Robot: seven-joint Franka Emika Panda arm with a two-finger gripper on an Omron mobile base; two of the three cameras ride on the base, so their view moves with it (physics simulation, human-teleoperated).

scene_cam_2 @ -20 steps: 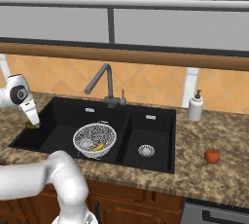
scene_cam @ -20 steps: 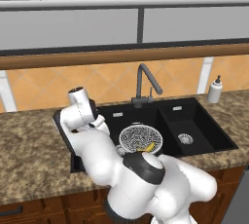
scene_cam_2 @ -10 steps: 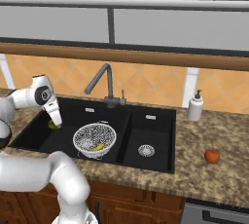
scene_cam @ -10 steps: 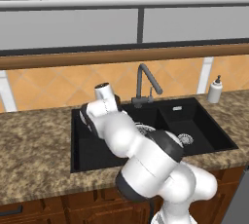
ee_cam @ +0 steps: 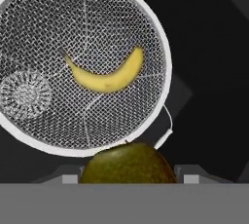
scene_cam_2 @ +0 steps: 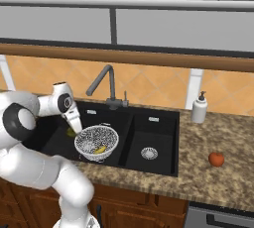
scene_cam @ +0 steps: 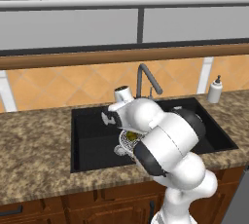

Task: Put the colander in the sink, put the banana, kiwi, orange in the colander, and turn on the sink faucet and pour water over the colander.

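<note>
From the left base view, the arm bends over the sink (scene_cam: 87, 135), hiding most of the colander (scene_cam: 125, 142) in the large basin; a glimpse of the kiwi (scene_cam: 130, 135) shows just above the mesh.

From the right base view, the gripper (scene_cam_2: 73, 131) hangs at the colander's left rim, with the kiwi between its fingers. The banana (scene_cam_2: 100, 149) lies inside; the orange (scene_cam_2: 216, 159) waits on the right counter, well apart.

In the hand view, the kiwi (ee_cam: 127, 163) sits clasped between half-parted fingers, just outside the rim (not yet over the mesh). The colander's middle lies ahead, so the drop likely needs a short carry inward, toward the banana (ee_cam: 108, 75).
</note>
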